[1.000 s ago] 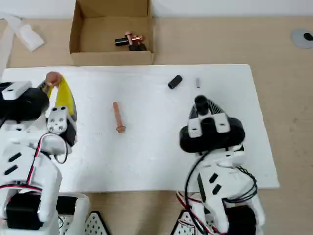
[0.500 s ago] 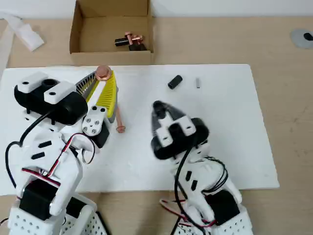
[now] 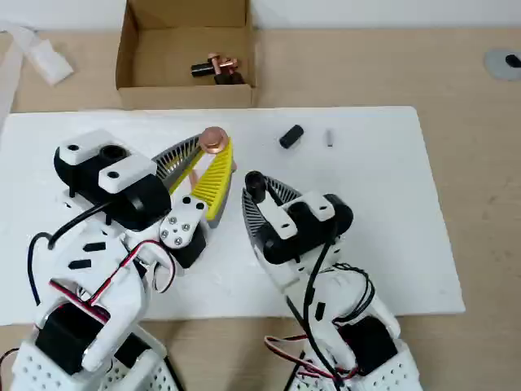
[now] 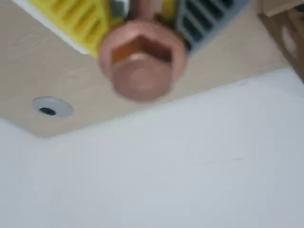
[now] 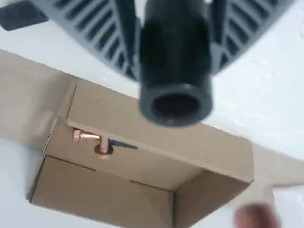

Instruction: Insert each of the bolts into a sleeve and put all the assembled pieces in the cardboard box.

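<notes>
My left gripper, with one yellow and one grey finger, is shut on a copper bolt held above the white mat. The bolt's hex head faces the left wrist camera. My right gripper is shut on a black sleeve, whose open bore points toward the cardboard box. Bolt and sleeve are a short gap apart, side by side. A second black sleeve lies on the mat. The cardboard box at the back holds assembled pieces.
The white mat covers most of the wooden table. A small grey piece lies beside the loose sleeve. A grey disc sits at the table's far right, and a white object lies at the far left.
Both arms swung toward the middle of the mat. The left gripper carried the bolt rightward and the right gripper carried the sleeve leftward, so they now sit close together. The bolt lying on the mat is now covered.
</notes>
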You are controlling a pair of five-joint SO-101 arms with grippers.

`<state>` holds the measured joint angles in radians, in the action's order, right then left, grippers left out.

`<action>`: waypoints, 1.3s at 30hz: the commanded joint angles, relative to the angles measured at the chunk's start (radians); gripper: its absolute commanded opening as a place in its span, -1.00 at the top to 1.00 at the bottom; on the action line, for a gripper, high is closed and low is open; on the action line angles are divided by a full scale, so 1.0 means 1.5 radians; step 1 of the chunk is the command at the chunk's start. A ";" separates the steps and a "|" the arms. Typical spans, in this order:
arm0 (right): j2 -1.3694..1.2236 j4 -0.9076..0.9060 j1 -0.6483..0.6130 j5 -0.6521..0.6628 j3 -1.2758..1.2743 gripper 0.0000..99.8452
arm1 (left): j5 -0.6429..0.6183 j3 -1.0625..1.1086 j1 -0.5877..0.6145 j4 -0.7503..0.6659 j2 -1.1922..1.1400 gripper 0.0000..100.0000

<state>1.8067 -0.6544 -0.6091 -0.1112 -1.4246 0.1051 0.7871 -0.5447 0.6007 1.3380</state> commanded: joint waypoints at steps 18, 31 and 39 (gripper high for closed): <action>0.044 0.058 -0.007 -0.009 -0.065 0.98 | -0.036 -0.040 -0.040 0.031 -0.010 0.99; 0.083 0.065 -0.006 -0.028 -0.067 0.98 | -0.033 0.013 -0.061 0.039 -0.010 0.99; 0.082 0.066 -0.006 -0.028 -0.080 0.98 | -0.032 0.030 -0.079 0.039 -0.010 0.99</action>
<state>1.8067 -0.5838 -0.6091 -0.1435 -1.5443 0.0529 0.8347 -0.6506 0.6605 1.3272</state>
